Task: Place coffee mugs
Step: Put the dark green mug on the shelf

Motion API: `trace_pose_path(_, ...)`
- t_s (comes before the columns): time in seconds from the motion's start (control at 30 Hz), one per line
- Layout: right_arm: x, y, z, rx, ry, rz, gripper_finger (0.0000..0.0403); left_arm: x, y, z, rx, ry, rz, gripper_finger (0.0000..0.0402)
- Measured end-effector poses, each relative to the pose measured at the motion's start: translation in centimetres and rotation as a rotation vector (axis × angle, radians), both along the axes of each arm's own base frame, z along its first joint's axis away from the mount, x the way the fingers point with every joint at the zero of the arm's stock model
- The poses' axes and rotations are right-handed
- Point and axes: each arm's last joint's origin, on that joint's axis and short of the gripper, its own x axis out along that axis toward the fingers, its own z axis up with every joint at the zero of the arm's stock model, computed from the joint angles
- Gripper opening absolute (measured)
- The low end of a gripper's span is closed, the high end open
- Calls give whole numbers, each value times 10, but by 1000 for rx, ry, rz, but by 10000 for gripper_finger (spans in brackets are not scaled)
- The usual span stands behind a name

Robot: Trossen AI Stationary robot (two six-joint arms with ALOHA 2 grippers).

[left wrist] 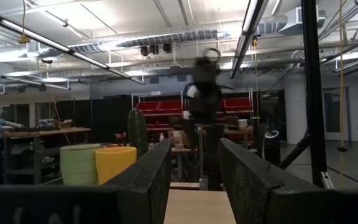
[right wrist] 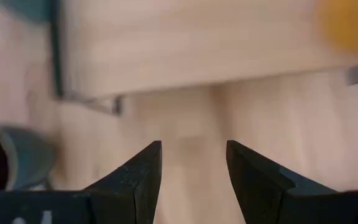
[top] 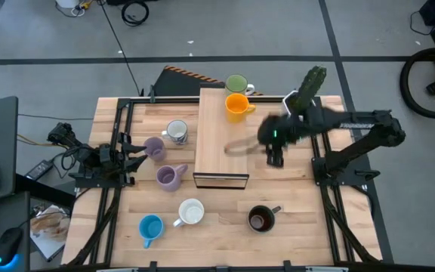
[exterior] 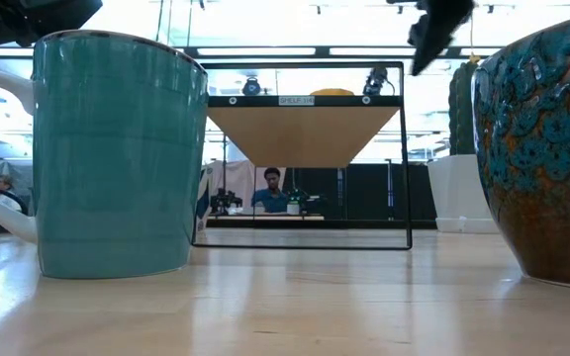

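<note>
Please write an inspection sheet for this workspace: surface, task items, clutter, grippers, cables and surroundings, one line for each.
Surface: wooden table with a raised wooden shelf at its middle.
Task items: green mug and orange mug on the shelf; patterned mug, two lilac mugs, blue mug, white mug and dark brown mug on the table.
Clutter: potted cactus at the far right corner.
Grippers: right gripper open, empty, beside the shelf; left gripper open, empty, at the left edge.
Cables: a black cable on the floor.
Surroundings: a person behind the table.
</note>
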Motion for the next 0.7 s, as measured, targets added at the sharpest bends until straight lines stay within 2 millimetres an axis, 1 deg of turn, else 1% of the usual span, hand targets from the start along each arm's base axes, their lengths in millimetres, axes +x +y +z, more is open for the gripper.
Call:
trace_pose_path(0.17,-9,51,-26,65,79,40,185,0,0,0,-18,-2,-9,139)
trace_pose_path(0.37,-20,97,-55,135,72,60,185,0,-2,0,-4,-25,-76,139)
trace_pose_path(0.5,-26,119,-73,172,46,100,185,0,-4,1,10,-44,-131,139)
trace_pose_path(0.7,-38,138,-91,173,21,168,185,1,-6,0,0,-56,-211,139)
